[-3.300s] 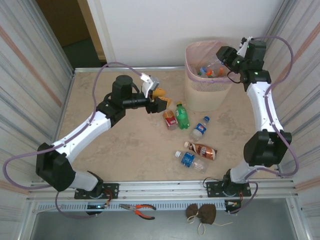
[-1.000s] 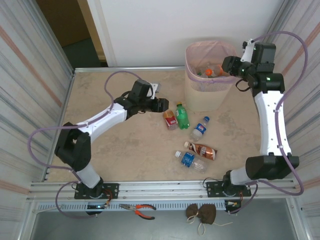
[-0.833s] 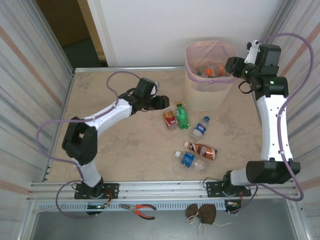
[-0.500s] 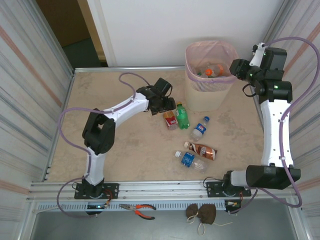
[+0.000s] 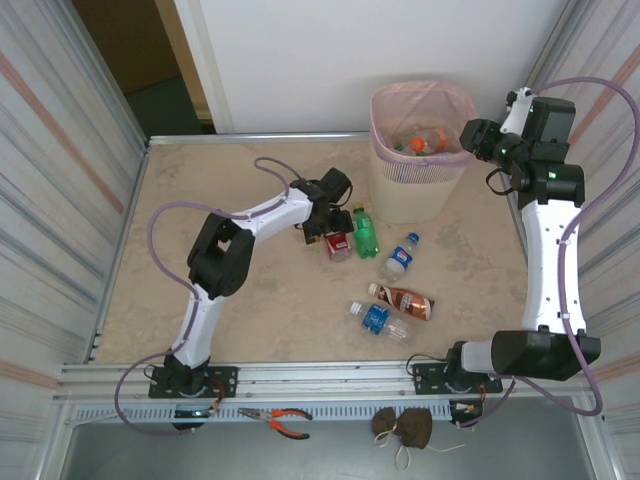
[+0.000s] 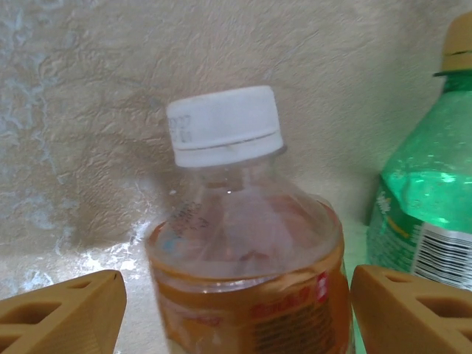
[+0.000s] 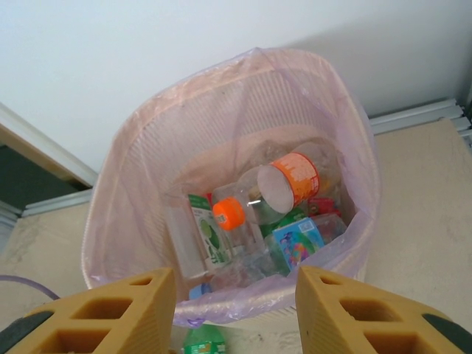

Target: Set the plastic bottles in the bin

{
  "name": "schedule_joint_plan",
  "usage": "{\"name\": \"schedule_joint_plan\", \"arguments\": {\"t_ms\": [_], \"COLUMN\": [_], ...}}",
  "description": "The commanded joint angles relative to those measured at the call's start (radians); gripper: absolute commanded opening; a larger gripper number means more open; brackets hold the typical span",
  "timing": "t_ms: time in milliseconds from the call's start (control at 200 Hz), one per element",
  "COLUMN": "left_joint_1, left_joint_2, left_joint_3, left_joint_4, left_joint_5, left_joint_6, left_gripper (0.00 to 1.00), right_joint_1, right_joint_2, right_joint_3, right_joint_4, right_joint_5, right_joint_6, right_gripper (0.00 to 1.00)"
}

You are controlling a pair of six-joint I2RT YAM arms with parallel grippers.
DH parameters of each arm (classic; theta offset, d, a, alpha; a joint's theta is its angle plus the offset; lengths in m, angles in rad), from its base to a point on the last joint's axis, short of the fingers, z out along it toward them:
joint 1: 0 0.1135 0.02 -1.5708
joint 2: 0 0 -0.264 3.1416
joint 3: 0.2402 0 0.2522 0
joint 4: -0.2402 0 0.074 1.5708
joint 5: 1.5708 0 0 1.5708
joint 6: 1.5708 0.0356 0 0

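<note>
A clear bottle with a white cap and a red-orange label (image 6: pixel 247 243) lies on the table (image 5: pixel 250 290). My left gripper (image 6: pixel 236 286) is open astride it, one finger each side with gaps. In the top view this gripper (image 5: pixel 322 222) sits at that bottle (image 5: pixel 340 244), with a green bottle (image 5: pixel 365 232) just to its right. Three more bottles lie nearer: a blue-label one (image 5: pixel 400 257), a brown one (image 5: pixel 403 300) and another blue-label one (image 5: pixel 380 320). The bin (image 5: pixel 420 190) holds several bottles (image 7: pixel 280 192). My right gripper (image 7: pixel 234 284) hangs open and empty by the bin's right rim.
Metal walls close in both sides of the table and a white wall stands behind the bin. Red-handled pliers (image 5: pixel 278 417) and a brown pouch (image 5: pixel 403 427) lie on the front rail below the table edge.
My left gripper has come down over the red-label bottle and widened its jaws. My right gripper has let a clear bottle fall into the bin and drawn back to the right.
</note>
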Motion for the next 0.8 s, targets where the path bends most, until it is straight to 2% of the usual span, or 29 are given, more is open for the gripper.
{"name": "schedule_joint_plan", "arguments": {"t_ms": [0,296,792], "left_joint_1": [-0.014,-0.030,-0.054], "left_joint_2": [0.015,0.002,-0.017], "left_joint_3": [0.036,0.025,-0.016], "left_joint_4": [-0.053,-0.101,-0.105], "left_joint_5": [0.005,0.010,0.051], "left_joint_6": [0.018,0.090,0.159], "left_gripper": [0.80,0.82,0.73], "right_joint_1": [-0.004,-0.005,-0.004], "right_joint_2": [-0.031,-0.030,-0.031], "right_joint_3": [-0.017,-0.031,-0.038], "right_joint_4": [0.029,0.046,0.056], "right_joint_5": [-0.020,-0.032,-0.041], "right_joint_6": [0.027,0.042,0.058], "right_gripper": [0.45,0.46,0.45]}}
